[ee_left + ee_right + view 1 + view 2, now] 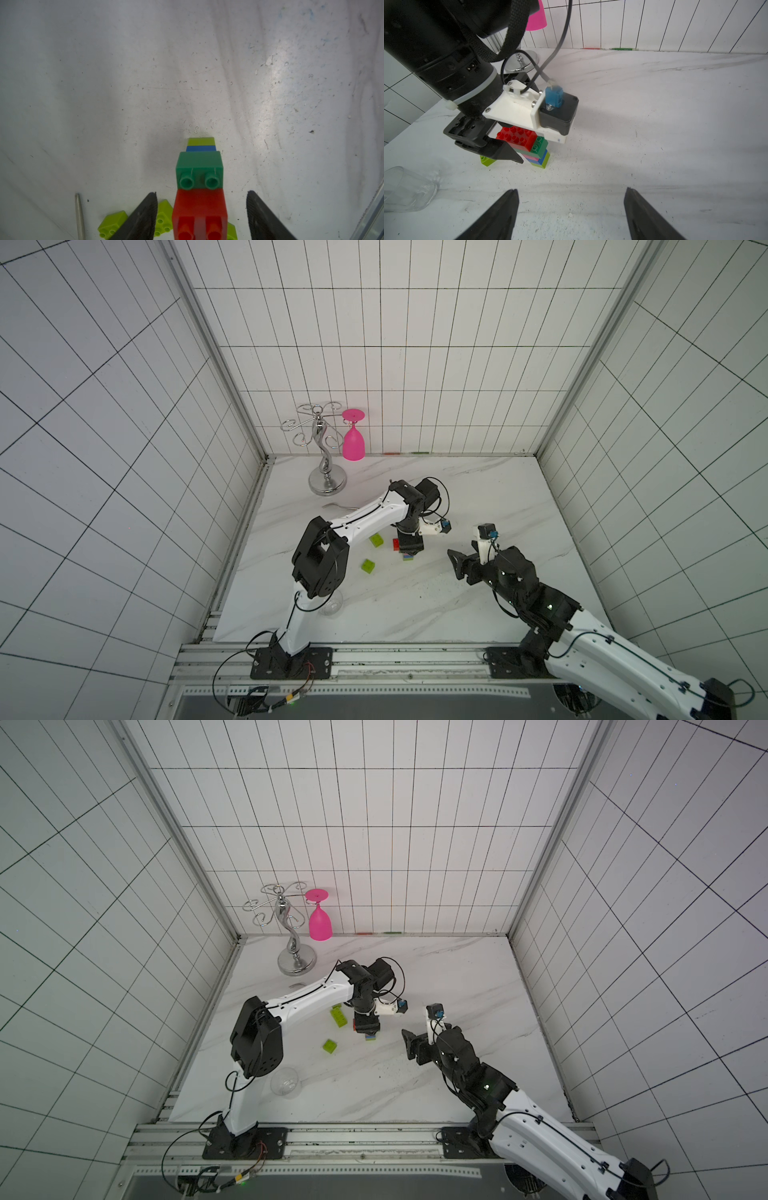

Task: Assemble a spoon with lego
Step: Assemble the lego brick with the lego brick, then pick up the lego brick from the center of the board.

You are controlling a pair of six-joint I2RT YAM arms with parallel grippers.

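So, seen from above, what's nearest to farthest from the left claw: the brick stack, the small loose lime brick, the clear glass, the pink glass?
1. Brick stack: right beneath the left gripper.
2. Small lime brick: loose, toward the front-left.
3. Clear glass: near the front, on the left.
4. Pink glass: hanging on the rack at the back.

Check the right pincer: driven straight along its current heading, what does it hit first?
Likely bare table just ahead: the right pincer, open, seems angled down and nothing lies between its tips. If it runs flatter, the brick stack comes next, slightly off to one side. Depth is unclear.
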